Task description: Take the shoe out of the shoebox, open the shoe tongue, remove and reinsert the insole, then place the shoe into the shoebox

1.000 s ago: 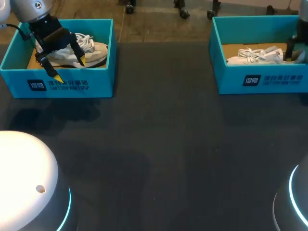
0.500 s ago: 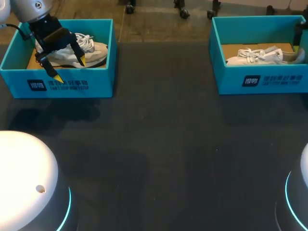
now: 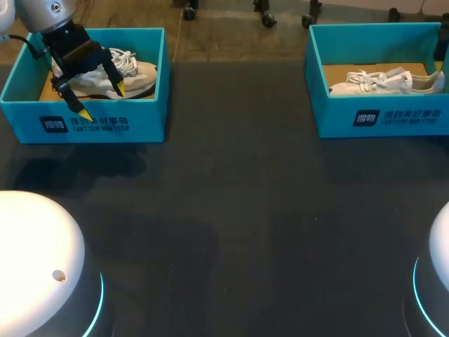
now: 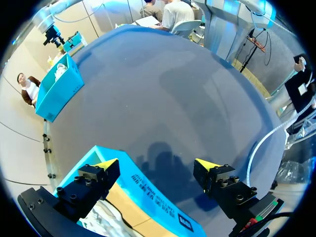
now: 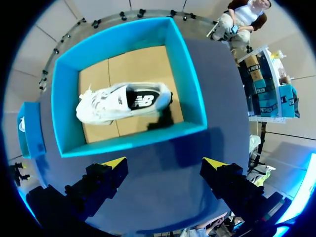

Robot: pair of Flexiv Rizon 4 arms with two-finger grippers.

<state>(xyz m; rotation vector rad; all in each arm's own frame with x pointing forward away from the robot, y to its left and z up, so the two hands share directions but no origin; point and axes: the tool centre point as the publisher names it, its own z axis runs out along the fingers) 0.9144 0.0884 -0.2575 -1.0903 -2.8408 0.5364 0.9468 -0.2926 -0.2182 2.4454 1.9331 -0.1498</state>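
**Shoe (image 3: 386, 82) (image 5: 123, 101) lying in right box (image 3: 393, 121) (image 5: 128, 140)**

The white shoe is seen sole down inside the right box, at the far right of the surface (image 3: 231, 210). The right hand (image 5: 164, 162) is held wide open and empty above the surface, just near of that box. A second shoe (image 3: 133, 74) lies in the left box (image 3: 91, 125) (image 4: 148, 190). That box's near wall is straddled from above by the left hand (image 3: 102, 100) (image 4: 157, 164), which is spread wide with nothing gripped.

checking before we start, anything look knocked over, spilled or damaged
Nothing stands out. The left teal cardboard shoebox and the right teal cardboard shoebox sit upright and open, holding the left white sneaker and the right white sneaker. The left gripper and right gripper are open, empty.
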